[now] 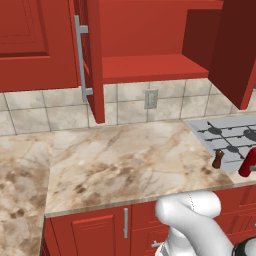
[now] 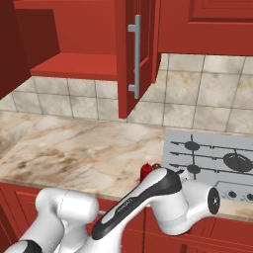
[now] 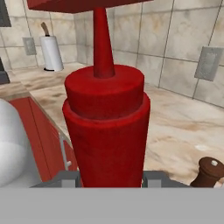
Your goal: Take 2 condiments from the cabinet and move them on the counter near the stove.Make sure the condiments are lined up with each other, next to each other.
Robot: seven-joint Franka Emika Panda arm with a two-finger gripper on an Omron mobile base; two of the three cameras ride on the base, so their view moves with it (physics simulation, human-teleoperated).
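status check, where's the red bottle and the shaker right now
Tool shut on red squeeze bottle, upright by the counter front edge. Brown shaker already standing beside the stove. Cabinet shelf bare, doors open. Nothing between bottle and shaker.

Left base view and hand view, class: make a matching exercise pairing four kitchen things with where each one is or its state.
Things:
1. red squeeze bottle
2. brown pepper shaker
3. cabinet shelf
4. paper towel roll

Places or states:
A. bare, doors open
B. far counter, against the tiled wall
C. between the gripper fingers
D. standing on the counter by the stove

Pairs: 1-C, 2-D, 3-A, 4-B
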